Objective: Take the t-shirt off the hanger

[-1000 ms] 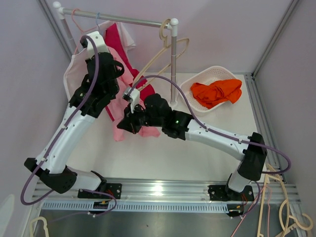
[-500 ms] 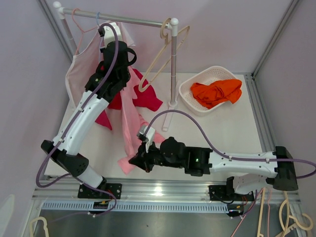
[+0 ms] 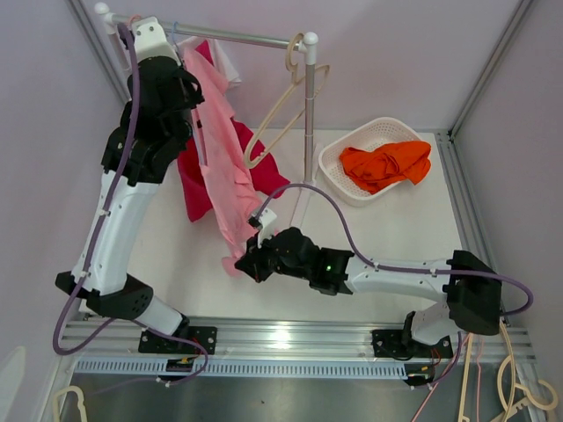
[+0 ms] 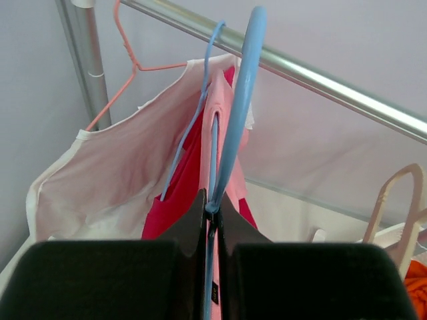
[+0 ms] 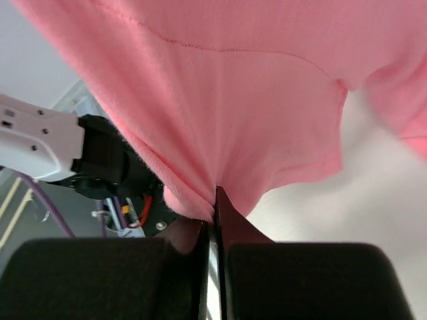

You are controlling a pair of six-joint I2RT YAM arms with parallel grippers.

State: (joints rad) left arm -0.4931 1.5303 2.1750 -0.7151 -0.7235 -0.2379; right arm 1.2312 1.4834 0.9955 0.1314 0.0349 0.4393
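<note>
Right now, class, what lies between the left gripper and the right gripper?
The pink t-shirt, stretched from the blue hanger in the left gripper to the right gripper; the top view shows it.

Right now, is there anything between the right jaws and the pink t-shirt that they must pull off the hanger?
Nothing visible stands between them. The right jaws are shut on the hem of the pink t-shirt, and the left jaws are shut on the blue hanger.

The pink t-shirt (image 3: 220, 171) is pulled out long and taut, a slanting band from the clothes rail (image 3: 246, 39) down toward the counter (image 3: 396, 237), its lower edge bunched where the right pincer (image 5: 215, 200) nips it tight. Its collar sits on the light-blue hanger (image 4: 240, 100) — hook free in front of the rail — with the left pincer (image 4: 212, 203) clamped on the hanger's neck.
</note>
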